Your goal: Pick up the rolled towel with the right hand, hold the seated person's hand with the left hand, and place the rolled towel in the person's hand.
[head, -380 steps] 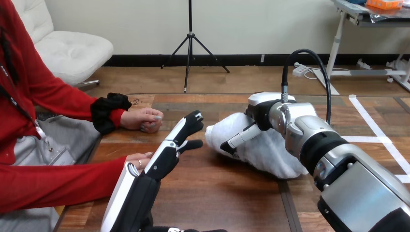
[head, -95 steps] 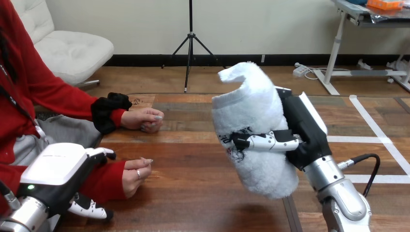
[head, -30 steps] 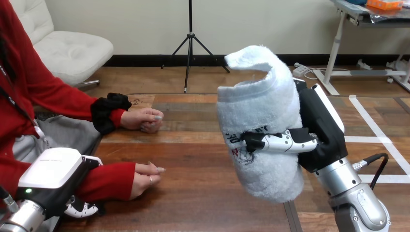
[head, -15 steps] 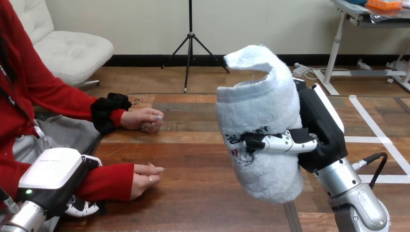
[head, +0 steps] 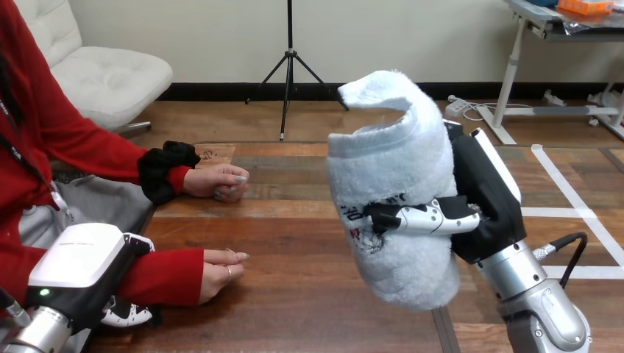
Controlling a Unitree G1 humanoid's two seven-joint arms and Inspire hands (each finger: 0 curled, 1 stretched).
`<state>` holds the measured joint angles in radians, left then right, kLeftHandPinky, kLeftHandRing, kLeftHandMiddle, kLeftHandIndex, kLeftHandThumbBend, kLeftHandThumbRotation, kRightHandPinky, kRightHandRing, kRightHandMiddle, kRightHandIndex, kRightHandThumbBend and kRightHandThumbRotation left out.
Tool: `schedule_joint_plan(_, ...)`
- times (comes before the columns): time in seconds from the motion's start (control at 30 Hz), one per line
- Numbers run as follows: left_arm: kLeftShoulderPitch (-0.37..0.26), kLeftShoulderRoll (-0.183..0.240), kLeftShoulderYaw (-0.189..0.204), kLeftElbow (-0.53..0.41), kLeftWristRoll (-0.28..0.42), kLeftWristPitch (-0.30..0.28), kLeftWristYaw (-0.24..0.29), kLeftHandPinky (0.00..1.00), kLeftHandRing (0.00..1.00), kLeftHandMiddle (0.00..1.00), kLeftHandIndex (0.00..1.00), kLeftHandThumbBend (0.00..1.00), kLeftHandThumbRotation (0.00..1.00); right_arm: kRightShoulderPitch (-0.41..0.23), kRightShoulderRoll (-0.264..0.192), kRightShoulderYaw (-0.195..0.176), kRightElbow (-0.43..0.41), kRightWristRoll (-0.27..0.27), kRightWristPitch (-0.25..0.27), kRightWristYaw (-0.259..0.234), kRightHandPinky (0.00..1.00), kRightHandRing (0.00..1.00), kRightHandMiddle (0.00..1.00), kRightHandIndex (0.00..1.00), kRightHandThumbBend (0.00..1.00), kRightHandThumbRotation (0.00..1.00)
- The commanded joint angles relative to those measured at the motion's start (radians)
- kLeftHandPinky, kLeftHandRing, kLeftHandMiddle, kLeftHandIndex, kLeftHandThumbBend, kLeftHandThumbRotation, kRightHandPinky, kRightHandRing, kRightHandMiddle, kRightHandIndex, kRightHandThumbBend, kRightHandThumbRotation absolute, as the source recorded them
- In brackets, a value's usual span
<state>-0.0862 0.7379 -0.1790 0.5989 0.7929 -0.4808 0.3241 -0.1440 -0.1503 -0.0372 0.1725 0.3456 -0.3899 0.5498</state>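
My right hand [head: 482, 209] is shut on the rolled white towel [head: 394, 184] and holds it upright above the table, right of centre. My left hand [head: 77, 268] sits at the lower left on the person's red-sleeved forearm [head: 162, 276]. Its fingers lie over the far side of the sleeve and its thumb is on the near side. The person's near hand [head: 217, 268] rests on the table just beyond the cuff, fingers loosely bent and pointing toward the towel. A gap of bare table separates that hand from the towel.
The person's far hand [head: 221, 182] lies as a fist on the wooden table [head: 294, 294] near its left edge. A dark seam in the tabletop [head: 441, 331] runs under the towel.
Since the earliest frame the towel has been lifted off the table and my left hand has closed round the person's forearm. Over the last second the towel has drifted only slightly left.
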Motion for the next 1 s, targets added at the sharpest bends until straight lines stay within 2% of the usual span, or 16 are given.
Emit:
schedule_joint_plan(0.0,-0.02,-0.003,0.01,-0.068,-0.026,-0.004,0.025,0.31,0.34,0.39,0.42,0.92,0.0,-0.068,0.027,0.005,0.029,-0.004,-0.004,-0.004,0.19,0.24,0.38,0.43,0.86,0.0)
schedule_joint_plan(0.3,-0.002,-0.012,0.027,-0.115,-0.061,-0.014,0.03,0.3,0.34,0.38,0.4,0.92,0.0,-0.108,0.049,0.014,0.126,-0.063,-0.029,-0.024,0.19,0.23,0.37,0.44,0.86,0.0)
schedule_joint_plan(0.47,0.014,-0.014,0.037,-0.169,-0.079,-0.003,0.021,0.3,0.33,0.38,0.4,0.91,0.0,-0.153,0.058,0.017,0.228,-0.122,-0.076,-0.04,0.18,0.23,0.36,0.44,0.84,0.0)
schedule_joint_plan(0.6,0.032,-0.02,0.052,-0.227,-0.099,0.016,-0.002,0.3,0.33,0.38,0.4,0.91,0.0,-0.187,0.067,0.018,0.303,-0.146,-0.1,-0.049,0.18,0.23,0.35,0.44,0.84,0.0)
schedule_joint_plan(0.8,0.056,-0.028,0.075,-0.322,-0.128,0.034,-0.034,0.31,0.33,0.38,0.4,0.92,0.0,-0.246,0.08,0.026,0.426,-0.211,-0.145,-0.098,0.18,0.22,0.34,0.43,0.82,0.0)
schedule_joint_plan(0.97,0.07,-0.036,0.086,-0.388,-0.139,0.055,-0.055,0.3,0.32,0.37,0.4,0.91,0.0,-0.294,0.081,0.041,0.519,-0.299,-0.187,-0.173,0.18,0.22,0.33,0.43,0.82,0.0)
